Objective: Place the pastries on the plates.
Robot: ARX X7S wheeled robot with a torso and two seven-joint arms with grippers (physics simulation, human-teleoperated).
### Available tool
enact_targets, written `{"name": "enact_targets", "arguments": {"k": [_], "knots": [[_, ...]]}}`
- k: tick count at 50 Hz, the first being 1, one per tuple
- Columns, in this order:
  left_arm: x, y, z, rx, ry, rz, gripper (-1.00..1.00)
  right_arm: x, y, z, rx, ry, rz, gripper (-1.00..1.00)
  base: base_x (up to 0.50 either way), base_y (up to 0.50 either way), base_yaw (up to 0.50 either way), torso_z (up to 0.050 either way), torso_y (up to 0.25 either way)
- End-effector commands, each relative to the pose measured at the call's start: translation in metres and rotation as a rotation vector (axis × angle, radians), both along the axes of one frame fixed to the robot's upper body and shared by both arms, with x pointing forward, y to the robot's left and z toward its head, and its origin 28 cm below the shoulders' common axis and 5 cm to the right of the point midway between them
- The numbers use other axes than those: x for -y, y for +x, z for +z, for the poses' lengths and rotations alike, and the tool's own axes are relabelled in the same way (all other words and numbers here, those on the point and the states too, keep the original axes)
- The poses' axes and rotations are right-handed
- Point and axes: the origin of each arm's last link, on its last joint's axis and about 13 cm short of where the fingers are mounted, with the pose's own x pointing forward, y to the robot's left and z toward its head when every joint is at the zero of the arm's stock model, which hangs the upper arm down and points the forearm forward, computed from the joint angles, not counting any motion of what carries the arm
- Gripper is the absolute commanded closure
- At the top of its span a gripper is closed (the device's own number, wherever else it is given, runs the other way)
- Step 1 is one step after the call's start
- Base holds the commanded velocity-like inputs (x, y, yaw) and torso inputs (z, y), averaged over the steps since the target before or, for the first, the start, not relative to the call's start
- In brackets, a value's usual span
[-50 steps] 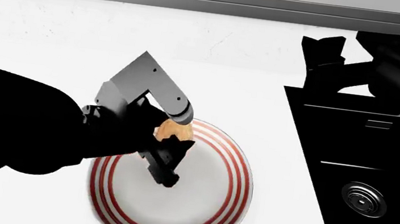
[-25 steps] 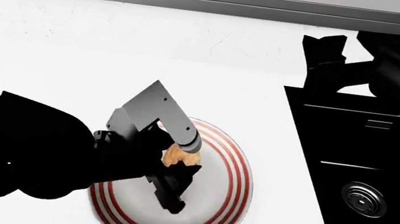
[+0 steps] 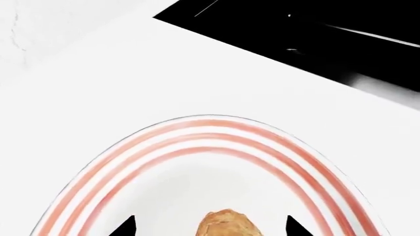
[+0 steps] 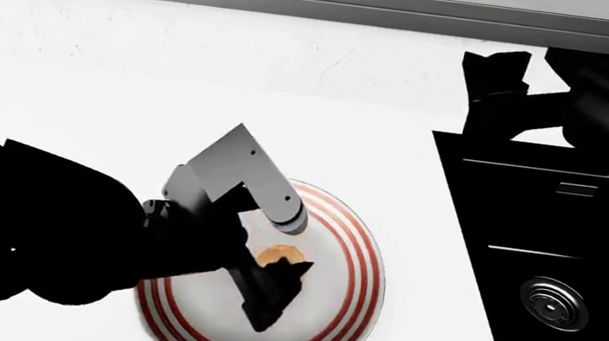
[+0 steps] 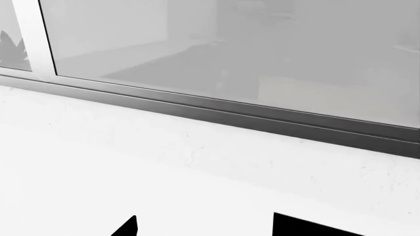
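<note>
White counter (image 4: 79,108) | left gripper (image 4: 267,284) angled over bun (image 4: 274,257) | jaws apart

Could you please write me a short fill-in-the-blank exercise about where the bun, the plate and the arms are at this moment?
1. The golden-brown bun lies on the plate whose rim bears ____ rings.
2. The arm reaching over that plate is the robot's ____ arm.
3. The left gripper has its fingertips set apart on either side of the bun, so it is ____.
4. Beside the plate, on the robot's right, a black ____ is sunk into the counter.

Missing words: red; left; open; sink
</note>
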Motion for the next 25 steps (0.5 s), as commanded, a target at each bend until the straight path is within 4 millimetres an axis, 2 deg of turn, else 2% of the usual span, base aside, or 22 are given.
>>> {"name": "enact_targets", "arguments": {"k": [1, 14, 25], "knots": [[0.001, -0.001, 0.011, 0.016, -0.025, -0.003, -1.00, 0.000, 0.000, 0.000, 0.005, 0.003, 0.000, -1.00, 0.00, 0.00, 0.00, 0.000, 0.000], [-0.007, 0.002, 0.036, 0.071, -0.087, 0.037, -1.00, 0.000, 0.000, 0.000, 0.005, 0.007, 0.002, -1.00, 0.00, 0.00, 0.00, 0.000, 0.000], [-0.019, 0.020, 0.056, 0.158, -0.171, 0.246, -1.00, 0.000, 0.000, 0.000, 0.015, 0.018, -0.037, -1.00, 0.00, 0.00, 0.00, 0.000, 0.000]]}}
